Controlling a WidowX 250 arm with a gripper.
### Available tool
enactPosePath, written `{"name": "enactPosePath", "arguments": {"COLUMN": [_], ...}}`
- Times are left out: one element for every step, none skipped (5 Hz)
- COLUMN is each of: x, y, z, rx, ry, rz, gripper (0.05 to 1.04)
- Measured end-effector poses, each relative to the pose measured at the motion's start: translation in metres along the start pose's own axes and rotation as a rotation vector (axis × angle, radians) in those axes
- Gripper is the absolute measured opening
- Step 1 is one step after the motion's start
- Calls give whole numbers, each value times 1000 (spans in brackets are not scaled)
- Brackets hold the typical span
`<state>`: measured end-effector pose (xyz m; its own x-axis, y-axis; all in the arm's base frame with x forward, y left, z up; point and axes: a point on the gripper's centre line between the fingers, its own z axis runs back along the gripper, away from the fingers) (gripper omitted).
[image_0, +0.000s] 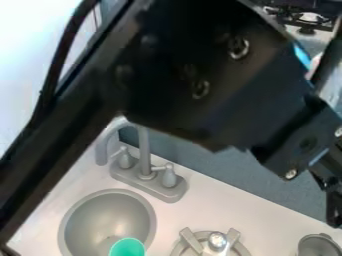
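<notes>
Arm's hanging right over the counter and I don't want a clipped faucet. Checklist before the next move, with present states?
1. End effector well inside the frame: not ok, it is at the right edge, partly cut off.
2. End effector empty: cannot tell.
3. Arm clear of the faucet: cannot tell; the arm overlaps the spout's top from this angle, height gap unreadable.
4. Green cup fully visible: not ok, cut off by the bottom edge at the sink basin.
5. Metal pot apart from the burner: ok, counter between them.
</notes>
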<state>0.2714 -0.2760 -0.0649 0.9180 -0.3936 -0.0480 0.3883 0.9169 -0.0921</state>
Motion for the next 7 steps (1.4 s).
{"name": "enactPosePath", "arguments": {"x": [5,8,8,4,-14,-47,-74], "y": [7,5,4,9,14,9,15], "z": [-11,-12,-12,-11,25,33,29], "rx": [-21,-30,-36,-21,29,64,63], "ry": [28,49,45,20,-36,-14,40], "rz": [12,18,27,39,80,100,148], "gripper": [955,893,893,893,893,893,893]}}
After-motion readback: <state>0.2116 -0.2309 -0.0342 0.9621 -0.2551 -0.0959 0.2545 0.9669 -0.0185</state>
